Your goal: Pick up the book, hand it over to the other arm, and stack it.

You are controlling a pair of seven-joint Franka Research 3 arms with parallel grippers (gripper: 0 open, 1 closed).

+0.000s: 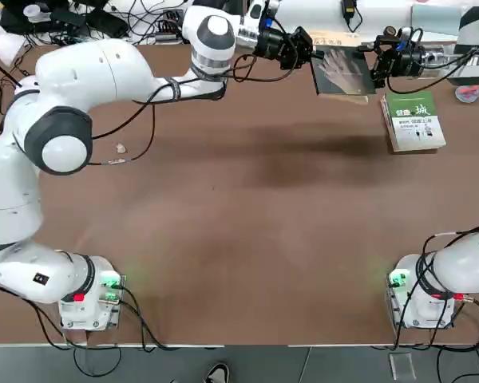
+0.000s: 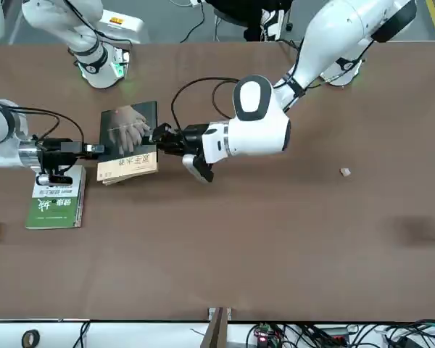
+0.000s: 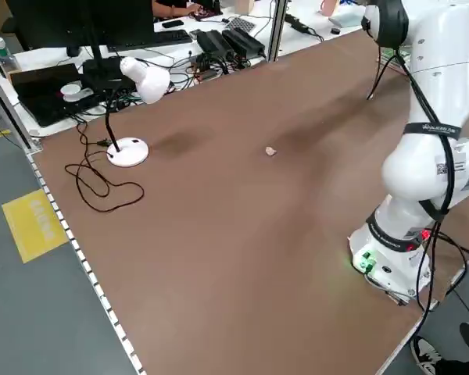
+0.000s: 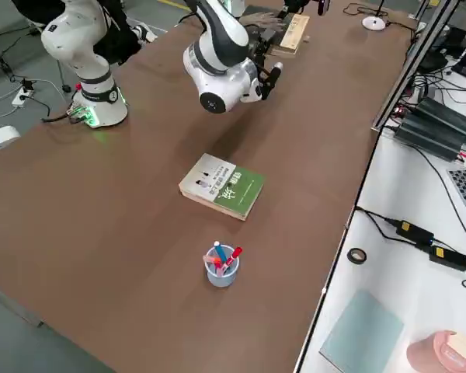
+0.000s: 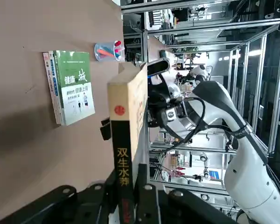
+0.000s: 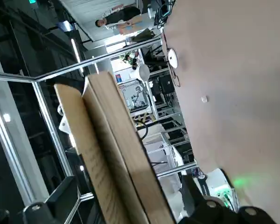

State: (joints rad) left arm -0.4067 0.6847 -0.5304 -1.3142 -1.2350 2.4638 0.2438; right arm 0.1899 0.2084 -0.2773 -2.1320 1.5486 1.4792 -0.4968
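two claws flank the book (image 1: 345,74), held in the air over the far side of the brown worktop (image 1: 247,223): the left claw (image 1: 306,53) clamps its spine edge, the right claw (image 1: 381,70) stands wide open at the opposite edge. if the left lets go before the right closes, the book would likely drop. green-and-white book (image 1: 413,120) lies near; cables and equipment crowd the room beyond

Robotics lab: aluminium frame racks (image 5: 252,70), cable-strewn benches (image 3: 211,39), brown table (image 1: 239,239).
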